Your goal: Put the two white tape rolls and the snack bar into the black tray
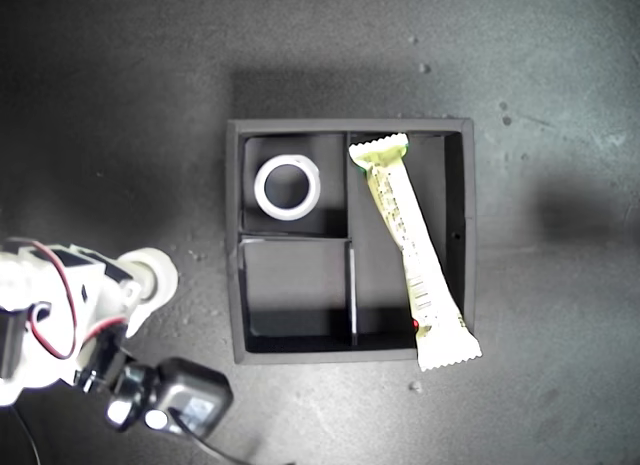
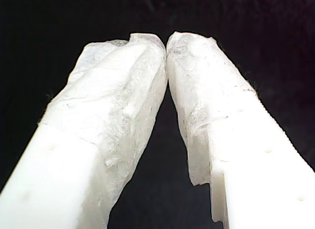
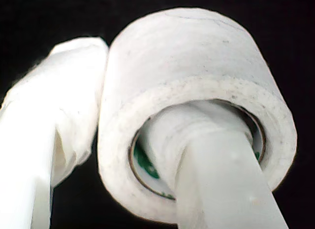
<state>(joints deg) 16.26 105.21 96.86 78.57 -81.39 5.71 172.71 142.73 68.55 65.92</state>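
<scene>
Black tray [image 1: 460,225]: taken as the landmark.
First tape roll [image 1: 287,187]: laid flat in a corner compartment of the tray.
Snack bar [image 1: 410,247]: laid slantwise in the long compartment, one crimped end overhanging the tray wall.
Second tape roll [image 3: 197,111]: held outside the tray, greenish core seen.
My second gripper [image 3: 142,140]: closed on the second tape roll's wall, one finger through its centre.
My first gripper [image 2: 166,49]: tips pressed together, nothing held.
</scene>
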